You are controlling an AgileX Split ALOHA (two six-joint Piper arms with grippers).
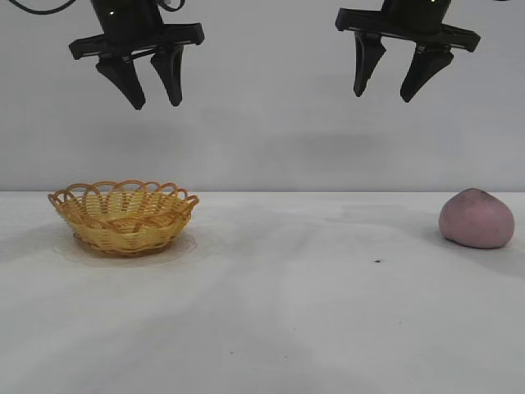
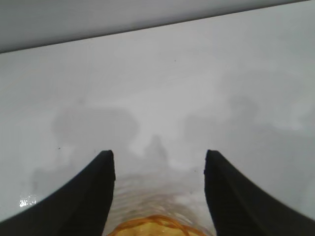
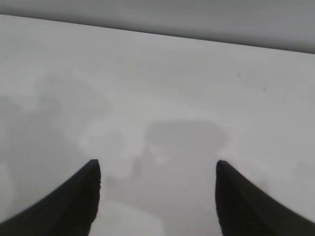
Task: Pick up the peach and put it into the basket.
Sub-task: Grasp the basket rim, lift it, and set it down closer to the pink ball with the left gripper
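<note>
We see both arms cut off by the exterior view's top edge, leaving only the left gripper [image 1: 154, 103] and right gripper [image 1: 386, 92]. The left wrist view catches just a sliver of the basket [image 2: 150, 227] rim at its edge. The peach [image 1: 477, 218] appears in neither wrist view.

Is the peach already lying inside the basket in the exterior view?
No, the peach sits on the table at the far right, well apart from the basket at the left, which looks empty.
</note>
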